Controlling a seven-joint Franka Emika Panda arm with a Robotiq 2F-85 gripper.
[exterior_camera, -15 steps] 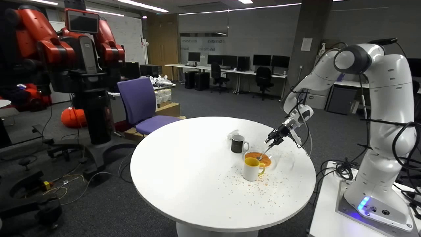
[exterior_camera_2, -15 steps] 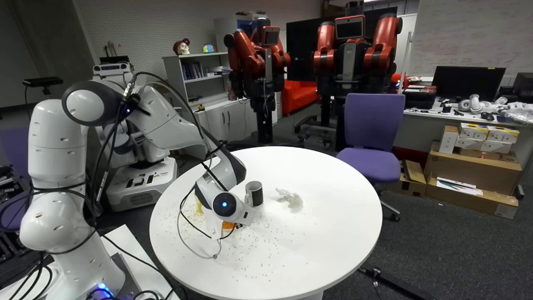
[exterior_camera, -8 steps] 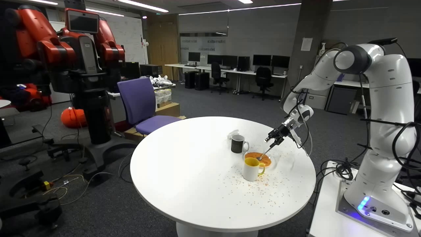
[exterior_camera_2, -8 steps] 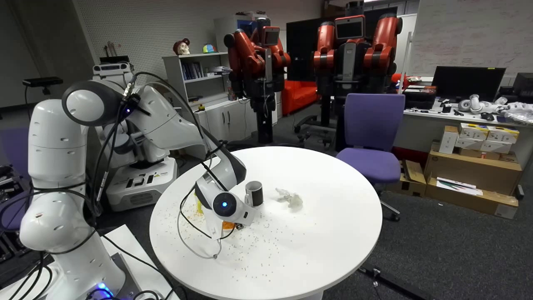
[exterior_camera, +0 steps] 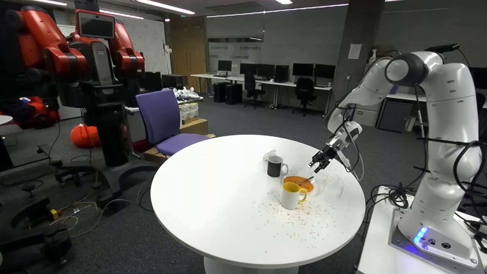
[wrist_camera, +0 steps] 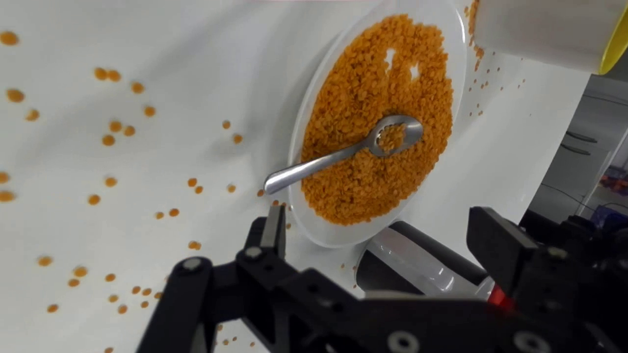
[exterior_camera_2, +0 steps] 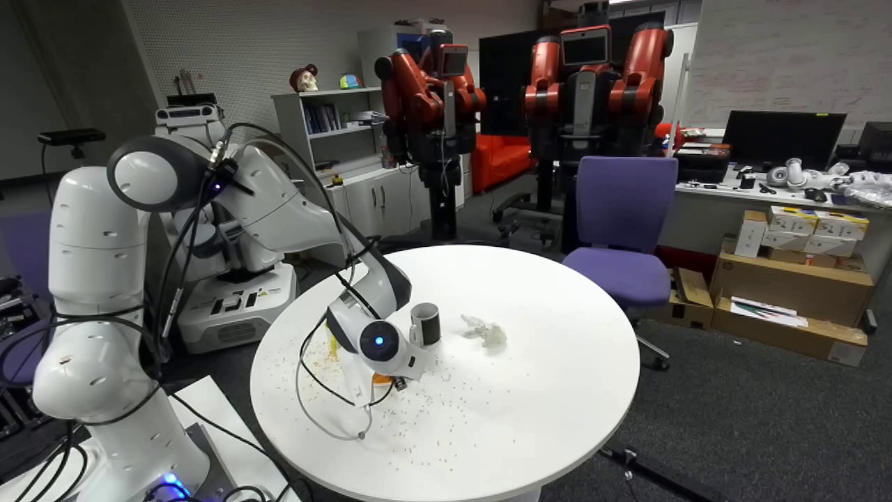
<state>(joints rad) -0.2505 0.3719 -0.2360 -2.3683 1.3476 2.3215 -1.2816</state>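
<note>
The gripper, fingers parted and empty, could flip the spoon jutting past the plate toward the robot-side edge of the tabletop if lowered askew, scattering grains.

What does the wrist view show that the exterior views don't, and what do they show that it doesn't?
Wrist view only: lentils lying in the bowl of the spoon, and two bare spots where the plate shows through.

Exterior views only: the Panda arm, crumpled clear plastic and a whiteboard.

Shared: the open gripper, the plate of lentils, the black mug, the yellow-lined white mug and the white table.
</note>
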